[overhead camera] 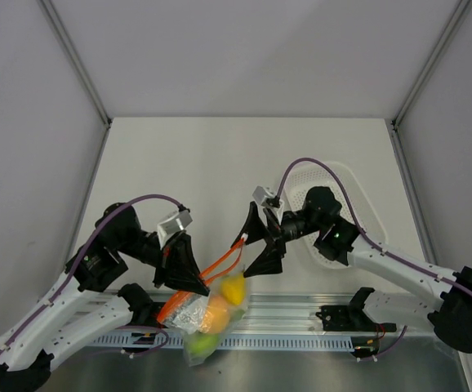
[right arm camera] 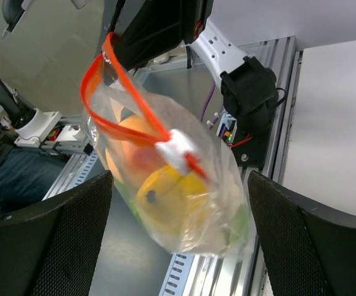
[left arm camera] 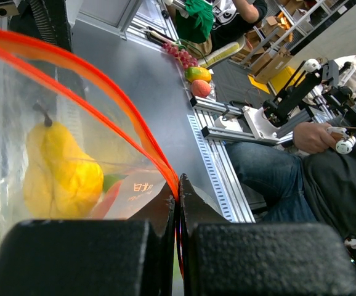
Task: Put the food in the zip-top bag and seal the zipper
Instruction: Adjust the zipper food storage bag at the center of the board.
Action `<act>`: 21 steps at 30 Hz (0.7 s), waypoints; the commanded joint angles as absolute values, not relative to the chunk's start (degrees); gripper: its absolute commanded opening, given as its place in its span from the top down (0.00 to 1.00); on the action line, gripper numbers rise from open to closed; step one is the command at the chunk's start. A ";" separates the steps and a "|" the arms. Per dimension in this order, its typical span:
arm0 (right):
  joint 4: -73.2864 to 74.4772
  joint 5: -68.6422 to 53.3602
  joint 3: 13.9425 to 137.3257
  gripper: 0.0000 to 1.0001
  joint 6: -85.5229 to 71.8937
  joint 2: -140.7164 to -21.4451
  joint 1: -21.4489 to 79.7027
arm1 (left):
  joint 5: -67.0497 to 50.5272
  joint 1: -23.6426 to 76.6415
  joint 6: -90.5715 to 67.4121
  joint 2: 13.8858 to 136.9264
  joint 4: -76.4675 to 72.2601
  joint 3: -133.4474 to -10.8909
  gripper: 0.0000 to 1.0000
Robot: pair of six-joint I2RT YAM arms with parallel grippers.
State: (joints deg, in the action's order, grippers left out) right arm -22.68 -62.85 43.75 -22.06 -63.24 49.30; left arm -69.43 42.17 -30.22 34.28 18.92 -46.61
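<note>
The zip-top bag (overhead camera: 206,317) hangs in the air over the table's near edge, with the food inside: a yellow pear (overhead camera: 233,286), an orange fruit (overhead camera: 215,313) and a green piece (overhead camera: 201,345). My left gripper (overhead camera: 197,284) is shut on the red-orange zipper (left arm camera: 135,132) partway along and the bag hangs from it. The pear (left arm camera: 58,176) shows through the plastic in the left wrist view. My right gripper (right arm camera: 179,185) is wide open with the bag (right arm camera: 184,203) between its fingers (right arm camera: 48,240), touching neither. A white slider (right arm camera: 177,151) sits on the zipper (right arm camera: 119,80).
The white perforated basket (overhead camera: 358,196) lies at the right under my right arm. An aluminium rail (overhead camera: 301,314) runs along the near edge. Beyond the table, the left wrist view shows spare toy fruits (left arm camera: 196,77) and a seated person (left arm camera: 326,160).
</note>
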 commanded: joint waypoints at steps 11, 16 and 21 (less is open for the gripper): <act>-29.44 -65.21 49.57 0.20 -23.64 -68.55 51.76 | -72.07 41.92 -33.66 33.49 11.25 -45.44 0.99; -34.09 -66.00 47.99 0.67 -26.71 -68.20 53.44 | -72.25 41.92 -34.01 33.49 10.28 -44.82 0.99; -35.77 -65.22 46.59 1.00 -28.12 -66.98 54.32 | -71.90 41.92 -33.14 33.40 11.77 -45.00 0.99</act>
